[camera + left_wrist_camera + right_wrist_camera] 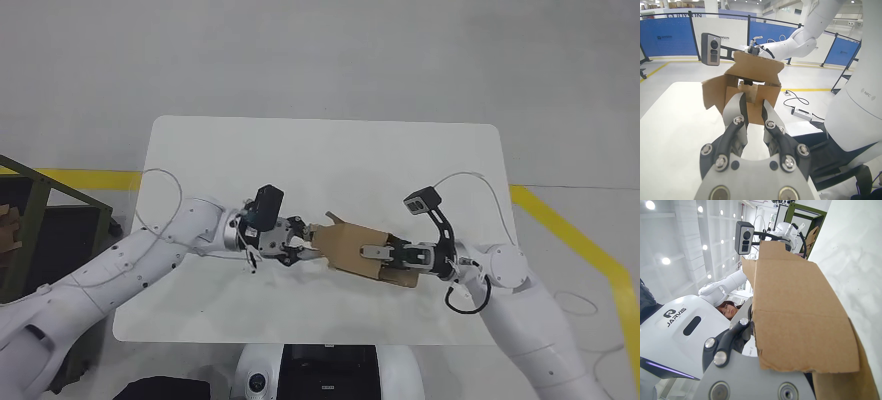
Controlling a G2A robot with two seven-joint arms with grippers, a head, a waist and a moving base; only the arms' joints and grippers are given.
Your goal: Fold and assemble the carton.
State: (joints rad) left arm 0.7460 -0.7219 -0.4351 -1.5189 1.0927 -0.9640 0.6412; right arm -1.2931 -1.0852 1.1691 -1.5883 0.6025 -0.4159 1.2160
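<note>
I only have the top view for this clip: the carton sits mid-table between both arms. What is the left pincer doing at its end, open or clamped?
Observer: Partly open. In its wrist view the left pincer has one finger either side of a small flap of the carton.
Reviewer: Is that end folded shut?
Observer: No, its flaps stand splayed and the inside shows.
Reviewer: And the other arm?
Observer: Its grip is unclear: in the right wrist view a carton panel lies across the right pincer.
</note>
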